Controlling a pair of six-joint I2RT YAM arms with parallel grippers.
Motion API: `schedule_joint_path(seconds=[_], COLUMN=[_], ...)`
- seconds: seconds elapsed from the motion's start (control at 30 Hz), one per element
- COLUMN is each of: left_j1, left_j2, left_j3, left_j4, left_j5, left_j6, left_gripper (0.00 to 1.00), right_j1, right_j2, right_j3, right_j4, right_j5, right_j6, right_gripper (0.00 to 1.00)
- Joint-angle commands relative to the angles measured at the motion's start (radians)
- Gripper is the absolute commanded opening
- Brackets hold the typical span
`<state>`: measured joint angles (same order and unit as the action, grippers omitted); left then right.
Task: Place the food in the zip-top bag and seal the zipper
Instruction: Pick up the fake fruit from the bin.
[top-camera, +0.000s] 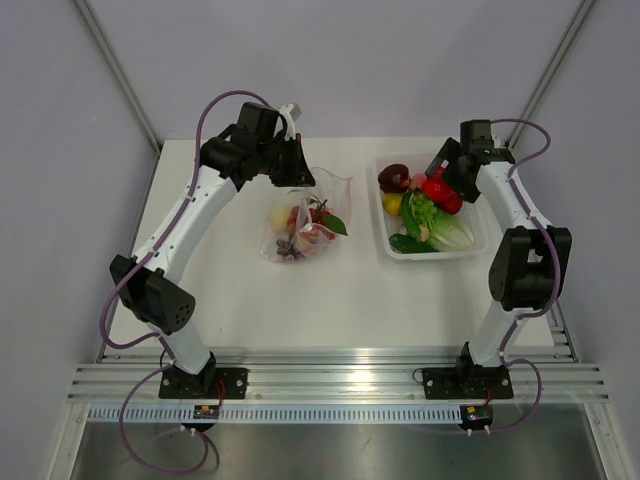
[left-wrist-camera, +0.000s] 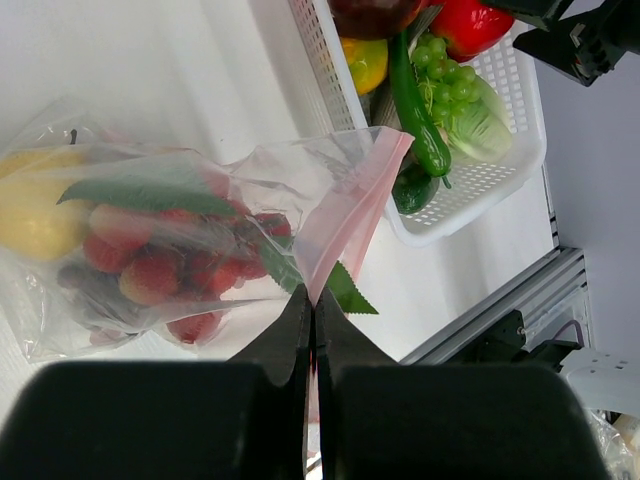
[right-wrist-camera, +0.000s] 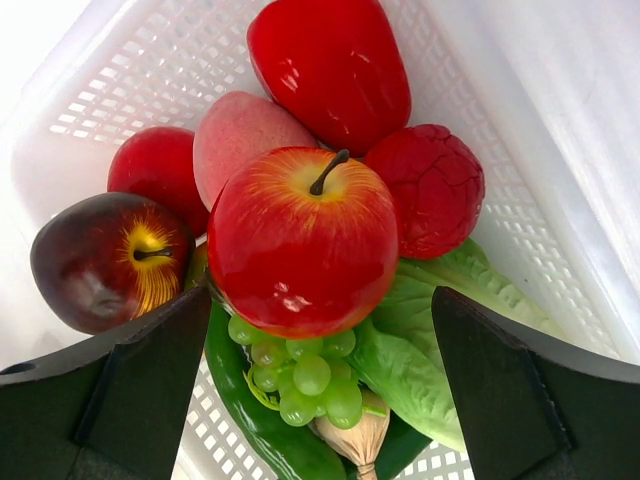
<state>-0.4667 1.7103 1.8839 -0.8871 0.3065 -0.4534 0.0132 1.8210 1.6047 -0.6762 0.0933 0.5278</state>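
1 zip-top bag (top-camera: 305, 228), clear crinkly plastic, lying on the white table (top-camera: 250, 300) left of centre, beside the white mesh basket (top-camera: 386, 250) and apart from it. The pinkish-red zipper (left-wrist-camera: 352, 205) runs along the bag's mouth edge, which is lifted and tilted; sealed or not, cannot tell. The left gripper (left-wrist-camera: 312, 305) has its jaws pressed tight together, pinching the zipper strip at its lower end.

Inside the bag, seen through the plastic: 1 yellow lemon (left-wrist-camera: 35, 215), several red strawberry-like pieces (left-wrist-camera: 150, 280) (count unclear), dark grapes (top-camera: 288, 250) low down, 1 long green leaf (left-wrist-camera: 150, 195). A second leaf tip (left-wrist-camera: 352, 292) shows by the fingers; inside or outside the bag, cannot tell.

The right gripper (right-wrist-camera: 320, 300) has its jaws spread wide and holds nothing, over the basket with a finger on either side of the red apple (right-wrist-camera: 300, 235).

Basket count from the right wrist view:
- 1 red apple
- 1 dark red apple (right-wrist-camera: 100, 262)
- 1 pale pink peach (right-wrist-camera: 235, 135)
- 1 glossy red pepper-shaped piece (right-wrist-camera: 330, 70)
- 1 bumpy red ball (right-wrist-camera: 432, 190)
- 1 more red round piece (right-wrist-camera: 150, 170), mostly hidden
- 1 bunch of green grapes (right-wrist-camera: 300, 375)
- 1 long green chili (right-wrist-camera: 255, 425)
- 1 pale lettuce (right-wrist-camera: 430, 320)

The left wrist view adds 1 yellow-orange fruit (left-wrist-camera: 366, 62) at the basket's far end
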Motion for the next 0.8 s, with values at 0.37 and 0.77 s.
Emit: schedule_joint_path(seconds=[0.37, 0.77], left_j1=[0.0, -0.001], left_j2=[-0.025, -0.025], left_j3=[-0.002, -0.02], left_j4=[0.077, 0.094], left_j5=[0.034, 0.046], left_j6=[0.001, -0.014], left_gripper=[0.0, 0.0], right_j1=[-0.004, -0.004], right_j2=[0.078, -0.141], right_j3=[0.041, -0.081], right_j4=[0.053, 0.089], right_j5=[-0.04, -0.05], right_j6=[-0.008, 0.015], right_gripper=[0.98, 0.63])
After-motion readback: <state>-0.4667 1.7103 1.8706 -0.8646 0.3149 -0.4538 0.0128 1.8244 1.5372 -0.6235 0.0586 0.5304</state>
